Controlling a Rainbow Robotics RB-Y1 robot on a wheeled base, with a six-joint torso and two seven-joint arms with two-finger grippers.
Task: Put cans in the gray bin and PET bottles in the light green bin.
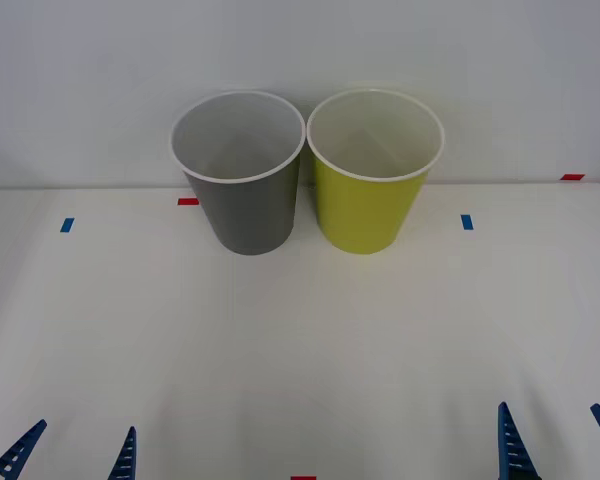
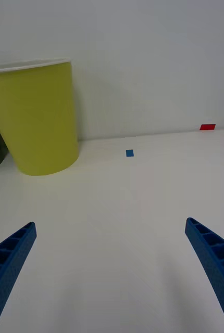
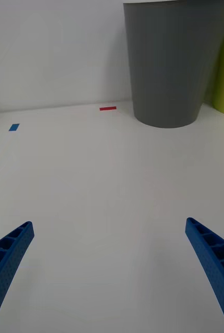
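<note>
Gray bin: upright at the back of the desk, near the wall, open top up. White inside, looks empty from the front view, though the very bottom is hard to tell.
Light green bin: upright too, just beside the gray bin on the robot's right, rims nearly touching. Inside looks bare as well.
Cans and bottles: none to be found on the desk, none in either end effector. Could be down inside a bin; cannot tell.
Left end effector: low at the near edge of the desk, on the left, well apart from the bins. Fingers spread wide, holding nothing. Pointing toward the gray bin.
Right end effector: low at the near edge on the right, well apart from the bins. Fingers spread wide too, holding nothing. Pointing past the light green bin.
Tape marks: small blue tape bits and red tape bits stuck flat on the desk.
How far along: hard to say. Either nothing set out yet, or all sorted and done. Nothing left on the desk to pick up right now.
Next, as a guess: wait for a can or bottle to show up.
</note>
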